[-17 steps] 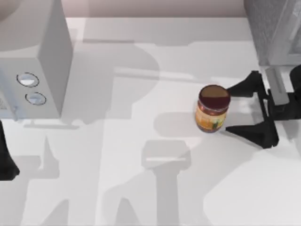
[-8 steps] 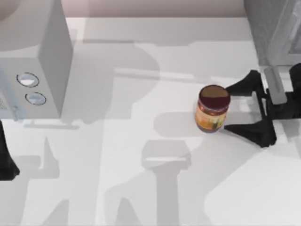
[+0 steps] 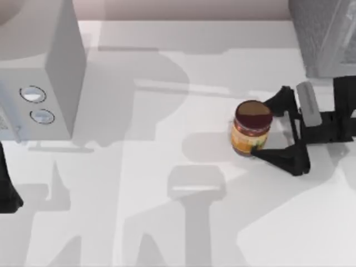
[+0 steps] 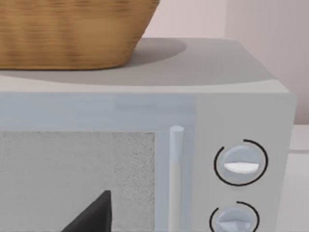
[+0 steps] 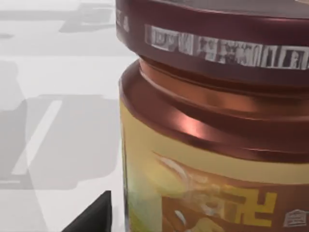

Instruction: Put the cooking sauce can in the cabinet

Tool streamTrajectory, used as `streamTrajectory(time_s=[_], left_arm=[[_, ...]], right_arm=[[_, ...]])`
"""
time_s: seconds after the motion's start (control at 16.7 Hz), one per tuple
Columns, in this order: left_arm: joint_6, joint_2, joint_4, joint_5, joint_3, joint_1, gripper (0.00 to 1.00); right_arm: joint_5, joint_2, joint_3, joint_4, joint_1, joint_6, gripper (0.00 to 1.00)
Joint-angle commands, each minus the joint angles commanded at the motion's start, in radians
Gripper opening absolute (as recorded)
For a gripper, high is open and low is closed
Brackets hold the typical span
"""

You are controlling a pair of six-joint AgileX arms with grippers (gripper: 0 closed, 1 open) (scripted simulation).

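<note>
1. The right gripper [image 3: 266, 129] sits at the table's right side with its jaws spread wide around the cooking sauce can [image 3: 251, 128], one finger on the far side and one on the near side, neither clamped yet.
2. The can stands upright on the table [image 3: 167, 233], and the right wrist view has it very close to the camera.
3. Risk: if one finger meets the label first, the can may slide or tip before both pads seat.
4. The cabinet [image 3: 325, 33] stands at the table's far right corner, just beyond the arm.
5. The microwave [image 3: 47, 83] with a basket [image 4: 72, 29] on top stands well apart, by the parked left gripper [image 4: 91, 217].
</note>
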Motion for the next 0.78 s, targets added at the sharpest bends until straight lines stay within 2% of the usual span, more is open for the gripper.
streamTrajectory(time_s=[0.24, 0.42, 0.78], left_arm=[[0.000, 0.000, 0.000, 0.000, 0.000, 0.000, 1.00], [0.000, 0.000, 0.000, 0.000, 0.000, 0.000, 1.00], [0.000, 0.000, 0.000, 0.000, 0.000, 0.000, 1.00]], right_arm=[[0.031, -0.006, -0.064, 0.292, 0.043, 0.236, 1.00], [0.053, -0.018, -0.095, 0.426, 0.071, 0.353, 1.00], [0.061, -0.024, -0.103, 0.465, 0.080, 0.390, 1.00]])
